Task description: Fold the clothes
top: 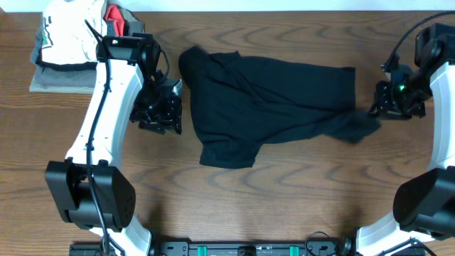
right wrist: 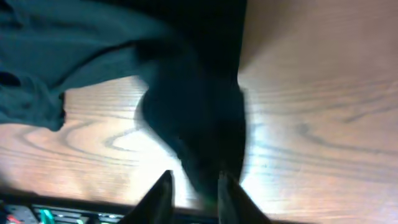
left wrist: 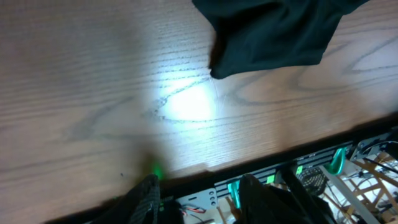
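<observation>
Hard to read in the right wrist view: a blurred dark fold of the black T-shirt (right wrist: 193, 124) running down the middle of the frame to the right gripper (right wrist: 194, 200), jaws apart, cloth reaching into the gap; cannot tell whether it touches either finger. Fingers of the left gripper (left wrist: 202, 205) dark and out of focus along the bottom edge of the left wrist view, cut off by the frame, jaws apart with only the table's edge behind the gap. Seen from overhead, the shirt crumpled and spread flat across the centre of the frame, one corner trailing toward the right gripper at the right edge, the left gripper just beside its left side. Underneath, a brown wooden table (top: 284, 192) with strong grain and a bright patch of glare in both wrist views. Along the bottom, a dark rail (top: 242, 249) with green parts. At upper left, a pile: white garment with dark print (top: 67, 32) on a grey-olive folded garment (top: 50, 80), something red (top: 114, 14) just beside.
</observation>
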`<act>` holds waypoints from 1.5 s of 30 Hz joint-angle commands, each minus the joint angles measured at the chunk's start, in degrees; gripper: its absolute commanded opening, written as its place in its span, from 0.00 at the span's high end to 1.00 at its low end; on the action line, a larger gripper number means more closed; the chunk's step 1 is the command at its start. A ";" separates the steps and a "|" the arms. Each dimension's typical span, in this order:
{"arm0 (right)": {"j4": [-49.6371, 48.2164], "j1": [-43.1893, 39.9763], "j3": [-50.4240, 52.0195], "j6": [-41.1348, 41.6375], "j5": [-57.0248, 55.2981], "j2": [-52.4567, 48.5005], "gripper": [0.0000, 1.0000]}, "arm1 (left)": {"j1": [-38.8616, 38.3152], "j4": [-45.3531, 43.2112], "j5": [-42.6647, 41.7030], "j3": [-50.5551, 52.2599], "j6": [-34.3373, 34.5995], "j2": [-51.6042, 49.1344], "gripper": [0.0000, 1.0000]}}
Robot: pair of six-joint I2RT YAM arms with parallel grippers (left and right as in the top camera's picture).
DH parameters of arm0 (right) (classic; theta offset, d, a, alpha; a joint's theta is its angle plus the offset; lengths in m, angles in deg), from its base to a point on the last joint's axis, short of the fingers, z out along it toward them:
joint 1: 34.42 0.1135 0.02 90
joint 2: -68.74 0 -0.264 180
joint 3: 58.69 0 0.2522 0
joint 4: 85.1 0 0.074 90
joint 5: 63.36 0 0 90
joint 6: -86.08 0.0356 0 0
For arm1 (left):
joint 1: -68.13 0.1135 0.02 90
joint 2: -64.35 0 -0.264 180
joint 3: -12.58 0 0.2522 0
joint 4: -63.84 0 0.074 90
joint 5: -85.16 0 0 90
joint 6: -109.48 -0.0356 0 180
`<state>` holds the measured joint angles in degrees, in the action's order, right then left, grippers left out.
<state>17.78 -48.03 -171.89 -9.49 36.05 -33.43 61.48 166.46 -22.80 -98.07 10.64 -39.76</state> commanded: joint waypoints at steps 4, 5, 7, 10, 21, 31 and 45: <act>-1.03 -1.01 5.92 1.29 -0.07 0.26 0.67 | -2.14 -2.40 -0.90 1.09 -0.11 0.92 0.55; -1.25 -1.01 6.58 1.75 -0.11 0.26 0.67 | -2.56 -2.99 -0.90 1.46 -0.11 0.92 0.55; -1.77 -1.01 7.91 2.34 -0.17 0.26 0.67 | -3.10 -4.42 -0.90 2.40 -0.09 0.92 0.55; -4.37 -1.01 9.62 3.61 -0.17 0.26 0.67 | -3.41 -6.86 -0.90 3.56 -0.09 0.92 0.54; -52.48 -0.04 24.87 8.72 -3.41 0.13 0.57 | -3.41 -18.58 -0.90 3.98 -0.09 0.92 0.54; -81.40 2.23 30.84 8.09 -3.72 -10.60 0.64 | -3.41 -22.60 -0.90 3.98 -0.04 0.92 0.54; -88.83 8.02 25.29 8.09 -6.80 -23.76 0.70 | -3.45 -22.32 -0.90 3.98 0.59 0.92 0.53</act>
<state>-71.35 -41.23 -146.25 -1.62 30.65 -54.32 58.05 143.82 -22.99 -94.26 10.68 -39.76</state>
